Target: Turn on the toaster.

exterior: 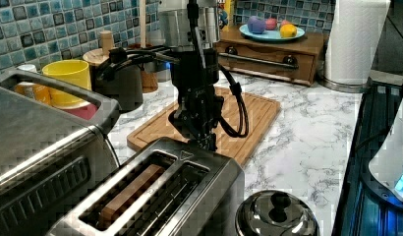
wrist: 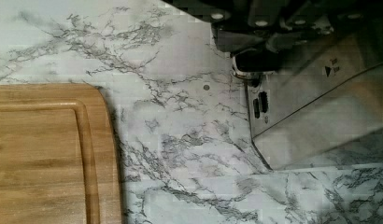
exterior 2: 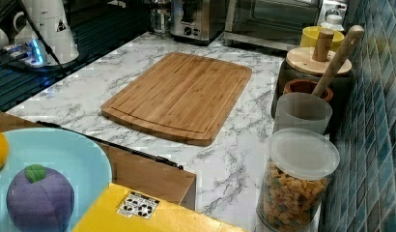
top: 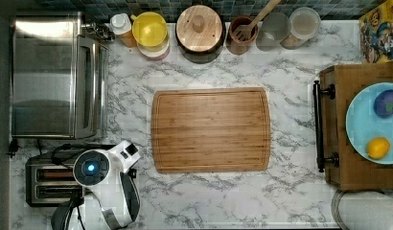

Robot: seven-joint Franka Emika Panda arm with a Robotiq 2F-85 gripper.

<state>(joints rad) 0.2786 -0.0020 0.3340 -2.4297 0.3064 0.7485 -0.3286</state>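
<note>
the end effector [exterior: 202, 140] sits at the far end of the toaster [exterior: 155, 196]; i cannot tell its grip.

White grey-veined marble counter [top: 290, 191] carries all items. Bamboo cutting board [top: 211, 129] flat at counter centre. Toaster oven [top: 58, 76] and toaster [top: 48, 182] along one end, toaster at front corner. Back edge, against tiled wall: yellow bowl [top: 150, 29], dark pot with wooden lid [top: 200, 32], brown crock with wooden spatula [top: 243, 32], two lidded clear jars [top: 290, 28]. Opposite end: wooden drawer box [top: 340, 143] bearing blue plate; paper towel roll [exterior: 354, 42] at front corner. Steel domed lid [exterior: 278, 216] beside toaster.
</note>
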